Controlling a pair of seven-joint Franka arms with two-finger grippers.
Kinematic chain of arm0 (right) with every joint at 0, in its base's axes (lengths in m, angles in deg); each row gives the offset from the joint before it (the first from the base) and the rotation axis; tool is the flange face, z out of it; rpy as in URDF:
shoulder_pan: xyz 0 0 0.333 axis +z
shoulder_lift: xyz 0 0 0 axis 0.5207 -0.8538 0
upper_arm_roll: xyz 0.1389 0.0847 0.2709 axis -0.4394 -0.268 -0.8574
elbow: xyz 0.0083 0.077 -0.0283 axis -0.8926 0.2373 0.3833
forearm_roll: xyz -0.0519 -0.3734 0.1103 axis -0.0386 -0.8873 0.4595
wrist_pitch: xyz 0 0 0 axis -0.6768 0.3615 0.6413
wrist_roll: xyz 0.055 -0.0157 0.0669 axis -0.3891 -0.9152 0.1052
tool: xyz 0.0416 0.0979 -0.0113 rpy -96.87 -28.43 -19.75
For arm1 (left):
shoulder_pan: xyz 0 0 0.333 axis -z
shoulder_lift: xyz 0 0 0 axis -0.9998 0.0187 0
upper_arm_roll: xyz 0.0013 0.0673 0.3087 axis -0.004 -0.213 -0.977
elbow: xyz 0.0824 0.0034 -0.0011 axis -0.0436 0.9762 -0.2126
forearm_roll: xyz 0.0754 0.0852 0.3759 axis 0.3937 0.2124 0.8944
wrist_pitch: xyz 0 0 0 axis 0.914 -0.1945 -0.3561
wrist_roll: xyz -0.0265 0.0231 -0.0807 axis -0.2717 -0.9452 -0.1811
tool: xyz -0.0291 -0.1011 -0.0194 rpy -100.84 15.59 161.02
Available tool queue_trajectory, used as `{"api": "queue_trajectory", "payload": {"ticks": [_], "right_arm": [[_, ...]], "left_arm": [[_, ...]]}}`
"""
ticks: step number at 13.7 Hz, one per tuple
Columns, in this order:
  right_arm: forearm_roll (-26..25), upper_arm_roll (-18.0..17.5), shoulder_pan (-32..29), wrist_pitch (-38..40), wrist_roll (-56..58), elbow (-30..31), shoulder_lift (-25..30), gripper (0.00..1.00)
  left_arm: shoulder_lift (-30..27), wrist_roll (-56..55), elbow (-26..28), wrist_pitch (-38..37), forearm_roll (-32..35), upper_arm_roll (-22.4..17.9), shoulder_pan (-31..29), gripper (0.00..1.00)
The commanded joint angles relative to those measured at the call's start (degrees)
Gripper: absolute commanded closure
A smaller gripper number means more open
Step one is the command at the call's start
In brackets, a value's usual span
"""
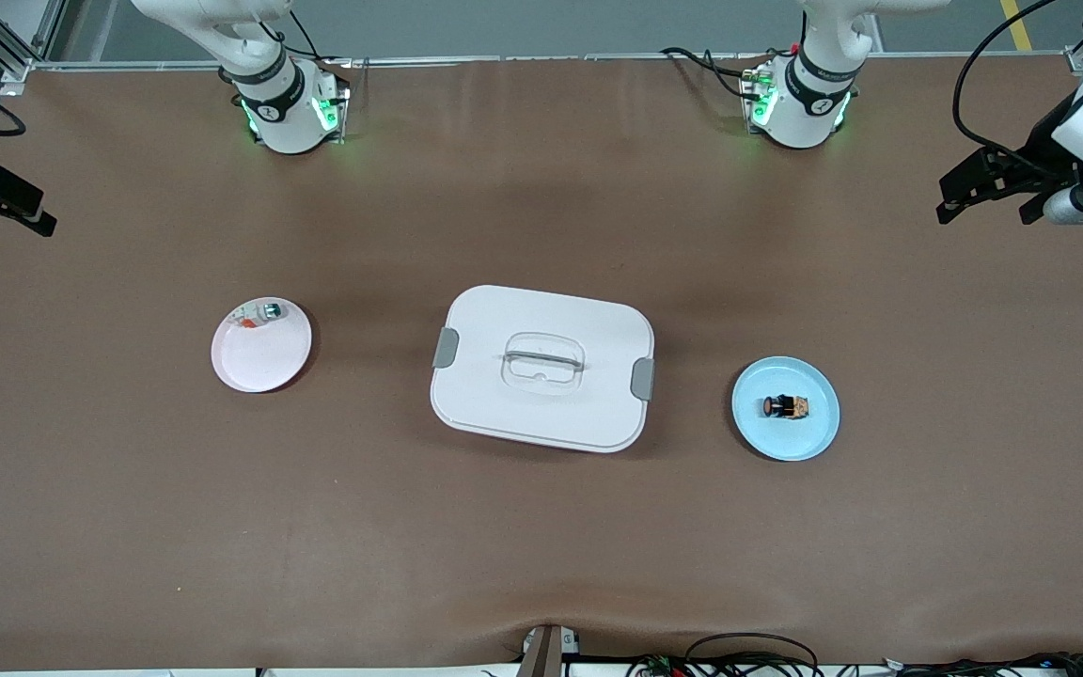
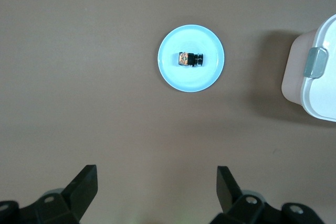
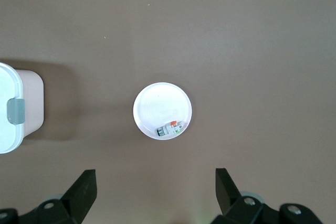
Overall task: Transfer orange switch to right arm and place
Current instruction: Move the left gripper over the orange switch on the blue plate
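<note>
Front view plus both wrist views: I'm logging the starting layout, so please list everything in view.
orange switch: one, black-tan with orange cap, on the blue plate.
blue plate: one, toward the left arm's end.
storage box: one, white, grey latches, lid on, mid-table.
pink plate: one, toward the right arm's end.
white-grey part: one, on the pink plate's rim.
left gripper: open, waiting.
right gripper: open, waiting.

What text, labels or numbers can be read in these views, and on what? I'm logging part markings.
None can be read.
Orange switch on the blue plate: no legible marking.
White-grey part on the pink plate: any print is too small to read.
White box: lid shows no lettering.
</note>
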Motion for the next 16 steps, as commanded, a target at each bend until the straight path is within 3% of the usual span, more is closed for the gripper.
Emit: {"api": "queue_trajectory", "payload": {"ticks": [1,9,16], "right_arm": [[-0.7,-0.9,-1.1,-0.1,-0.6,0.0,0.6,0.00],[-0.7,-0.9,-1.1,0.0,-0.6,0.0,0.6,0.00],[-0.6,-0.9,-1.1,-0.1,-0.6,0.0,0.6,0.00]], "left_arm": [[0.1,1.0,-0.9,-0.3,0.8,0.3,-0.3,0.00],[1.1,-0.1,-2.0,-0.3,0.3,0.3,-0.2,0.00],[9.0,-0.3,-2.2,2.5,0.1,0.5,0.3,0.00]]}}
